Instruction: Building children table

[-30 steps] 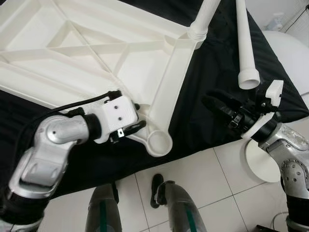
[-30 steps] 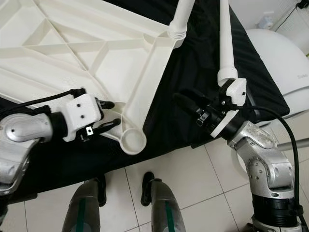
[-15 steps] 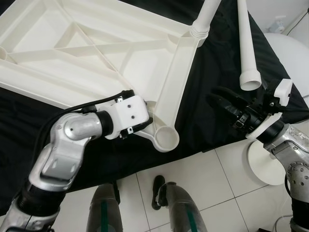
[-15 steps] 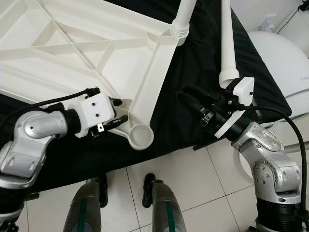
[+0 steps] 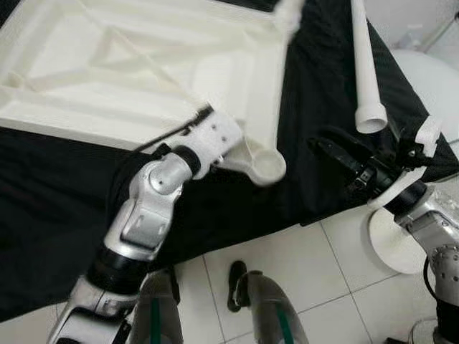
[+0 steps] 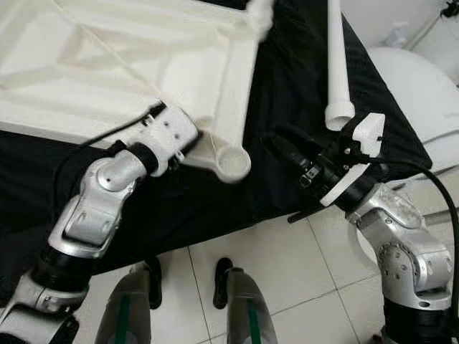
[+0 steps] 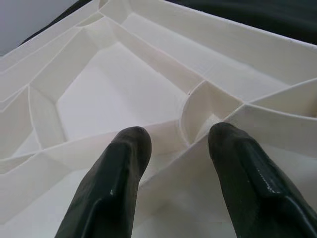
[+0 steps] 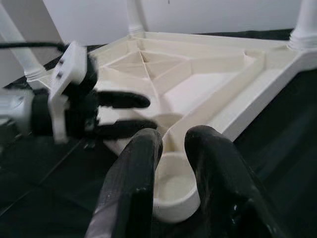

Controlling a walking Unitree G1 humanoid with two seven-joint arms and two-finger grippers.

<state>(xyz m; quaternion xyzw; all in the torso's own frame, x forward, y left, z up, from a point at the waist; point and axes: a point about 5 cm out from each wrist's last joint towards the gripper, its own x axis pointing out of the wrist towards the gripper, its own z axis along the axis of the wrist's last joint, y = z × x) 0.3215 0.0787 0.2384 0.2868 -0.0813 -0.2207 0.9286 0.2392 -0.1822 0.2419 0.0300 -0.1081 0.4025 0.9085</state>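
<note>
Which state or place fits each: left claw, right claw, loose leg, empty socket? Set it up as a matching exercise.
Things:
1. left claw
2. right claw
3. loose leg
4. empty socket

States or places:
A. lying on the black cloth, open end toward the robot
B. open, fingers over the tabletop's ribs
C. at the tabletop's near corner
D. above the cloth, between socket and leg

Pairs: 1-B, 2-D, 3-A, 4-C

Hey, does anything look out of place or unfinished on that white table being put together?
Yes. The near corner socket of the upturned tabletop has no leg, while one loose leg lies apart on the black cloth.
</note>
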